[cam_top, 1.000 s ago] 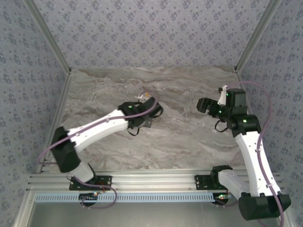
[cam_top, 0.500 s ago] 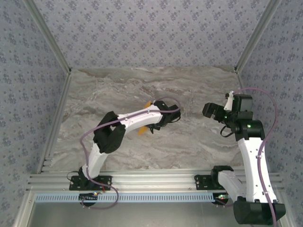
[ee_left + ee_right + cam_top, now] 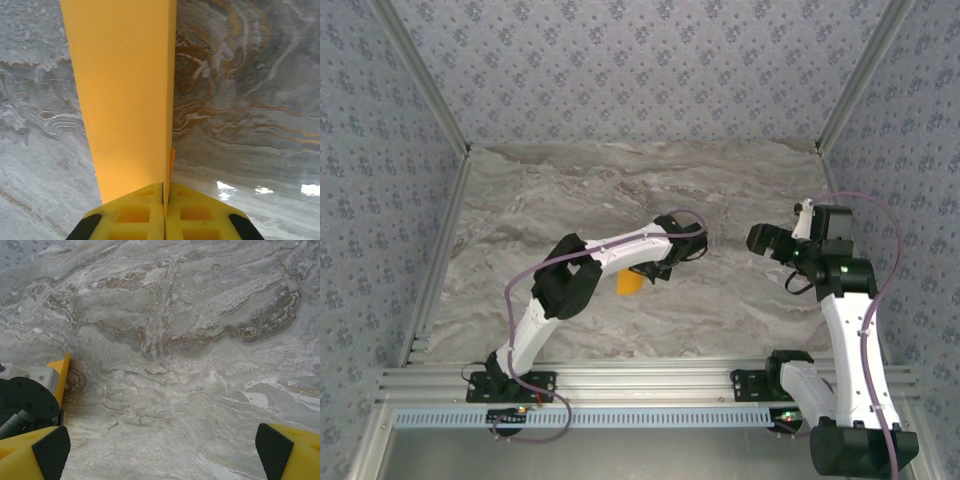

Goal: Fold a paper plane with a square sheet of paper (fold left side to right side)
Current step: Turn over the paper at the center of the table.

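Observation:
My left gripper (image 3: 165, 187) is shut on the orange-yellow paper (image 3: 120, 95), which is folded into a long narrow band. The band is broad face up and runs away from the jaws, above the marble table (image 3: 250, 100). From above, a small piece of that paper (image 3: 631, 283) pokes out under the left gripper (image 3: 648, 268) near the table's middle; its full shape is hidden. My right gripper (image 3: 767, 240) hovers to the right, apart from the paper. It is open (image 3: 162, 460), its black pads (image 3: 50, 450) wide apart over bare marble.
The left arm's black wrist (image 3: 27, 397) and a yellow sliver (image 3: 63, 372) sit at the left edge of the right wrist view. Patterned walls and metal posts (image 3: 430, 100) enclose the table. The aluminium rail (image 3: 640, 380) carries both bases along the near edge.
The left arm has swung right and come down, lowering the paper near the table's middle. The right gripper has drifted slightly right and stays open.

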Motion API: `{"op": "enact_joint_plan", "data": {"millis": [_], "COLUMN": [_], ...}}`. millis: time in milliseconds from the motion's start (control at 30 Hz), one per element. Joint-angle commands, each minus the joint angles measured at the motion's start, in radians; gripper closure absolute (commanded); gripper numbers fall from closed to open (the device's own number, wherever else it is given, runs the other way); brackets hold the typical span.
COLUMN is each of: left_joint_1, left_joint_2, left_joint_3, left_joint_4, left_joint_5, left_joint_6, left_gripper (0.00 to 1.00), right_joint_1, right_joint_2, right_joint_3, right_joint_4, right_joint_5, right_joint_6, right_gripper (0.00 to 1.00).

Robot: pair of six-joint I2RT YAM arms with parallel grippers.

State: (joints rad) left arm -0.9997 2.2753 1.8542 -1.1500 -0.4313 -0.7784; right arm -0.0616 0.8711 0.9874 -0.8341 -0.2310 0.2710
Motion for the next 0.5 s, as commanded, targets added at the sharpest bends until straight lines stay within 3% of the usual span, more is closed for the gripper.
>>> {"op": "enact_joint_plan", "data": {"millis": [0,200,467], "left_joint_1": [0.004,0.003,0.005], "left_joint_2": [0.028,0.039,-0.060], "left_joint_3": [0.035,0.045,0.026], "left_joint_4": [0.012,0.015,0.088], "left_joint_5": [0.043,0.069,0.149], "left_joint_6": [0.025,0.036,0.092], "left_gripper": [0.95,0.88,0.56], "right_joint_1": [-0.010,-0.011,-0.013], "right_joint_2": [-0.006,0.000,0.022], "right_joint_3": [-0.013,-0.016,-0.022], "right_joint_4": [0.012,0.015,0.015], "right_joint_5": [-0.035,-0.051,-0.085], "right_joint_6": [-0.010,-0.011,-0.013], "right_gripper": [0.00,0.00,0.00]}}
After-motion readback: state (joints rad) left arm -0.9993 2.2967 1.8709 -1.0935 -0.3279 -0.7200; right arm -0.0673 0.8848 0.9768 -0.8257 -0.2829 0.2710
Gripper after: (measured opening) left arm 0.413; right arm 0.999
